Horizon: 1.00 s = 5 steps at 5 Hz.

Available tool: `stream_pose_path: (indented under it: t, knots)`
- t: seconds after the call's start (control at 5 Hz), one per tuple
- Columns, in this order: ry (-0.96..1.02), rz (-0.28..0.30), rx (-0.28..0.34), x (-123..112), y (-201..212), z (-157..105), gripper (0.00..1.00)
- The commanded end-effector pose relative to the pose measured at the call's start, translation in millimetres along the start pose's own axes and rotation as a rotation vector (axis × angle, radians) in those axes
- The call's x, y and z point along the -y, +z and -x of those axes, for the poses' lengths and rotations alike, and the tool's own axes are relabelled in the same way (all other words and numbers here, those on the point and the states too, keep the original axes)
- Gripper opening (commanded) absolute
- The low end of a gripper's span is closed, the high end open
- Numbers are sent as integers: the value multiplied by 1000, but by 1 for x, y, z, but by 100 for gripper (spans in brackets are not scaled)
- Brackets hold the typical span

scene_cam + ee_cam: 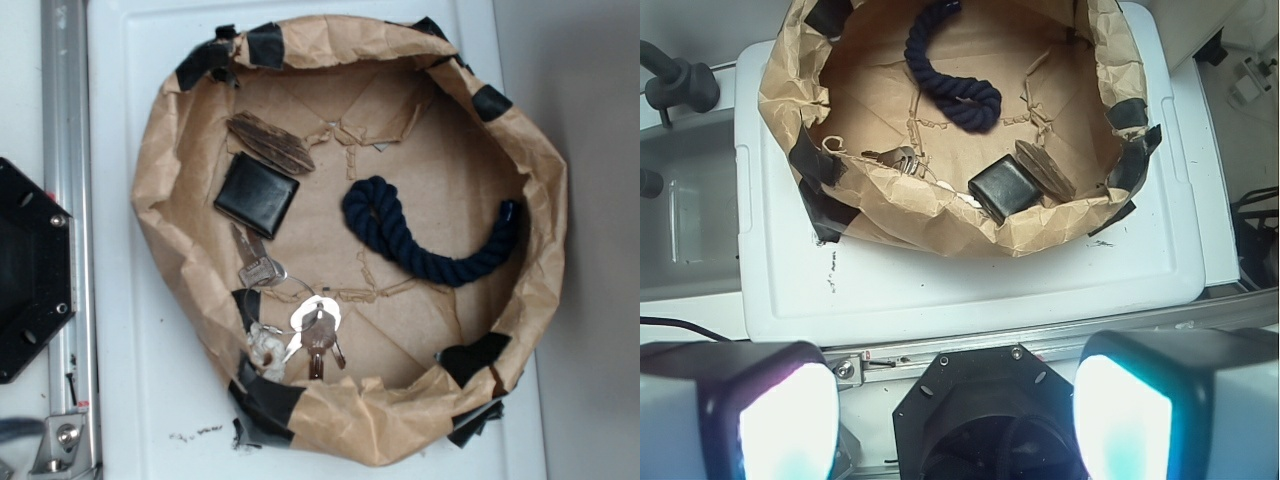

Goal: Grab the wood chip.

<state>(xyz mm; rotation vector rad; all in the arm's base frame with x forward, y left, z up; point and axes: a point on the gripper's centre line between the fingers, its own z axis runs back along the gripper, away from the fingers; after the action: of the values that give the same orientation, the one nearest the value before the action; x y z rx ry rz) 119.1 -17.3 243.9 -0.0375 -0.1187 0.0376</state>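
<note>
A: Where do we stand with the tool?

B: In the wrist view we see its two fingers at the bottom corners of the frame, spread wide apart; their pale pads glow and nothing sits between them; we hold nothing and touch nothing; below the gap we see only the black base plate and the metal rail.

A: And the wood chip?

B: We find it inside the brown paper basin, lying flat on the paper floor near the taped rim; it is a brown sliver with dark streaks along its length; in the exterior view it lies just above the black wallet, very near its top edge, though we cannot tell whether the two touch; in the wrist view the wallet partly hides it.

A: What else lies in there with it?

B: The keys on their ring lie beyond the wallet on the side away from the chip; a dark blue rope curls across the other half of the floor, well apart from the chip; black tape patches the rim in several places; the basin sits on a white surface; in the wrist view the tool hangs well short of the basin, over the base plate.
</note>
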Motion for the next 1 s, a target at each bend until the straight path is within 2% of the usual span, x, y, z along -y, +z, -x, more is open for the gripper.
stream_pose_path:
  t: [0.0,0.2,0.4,0.6,0.8]
  knots:
    - [0,0,0,0,0,0,100]
    - [44,8,-26,-29,-39,-31,100]
    - [57,28,-61,-32,-58,-66,100]
    - [34,89,-77,-39,-90,-88,100]
    - [82,97,-76,-40,-142,-103,100]
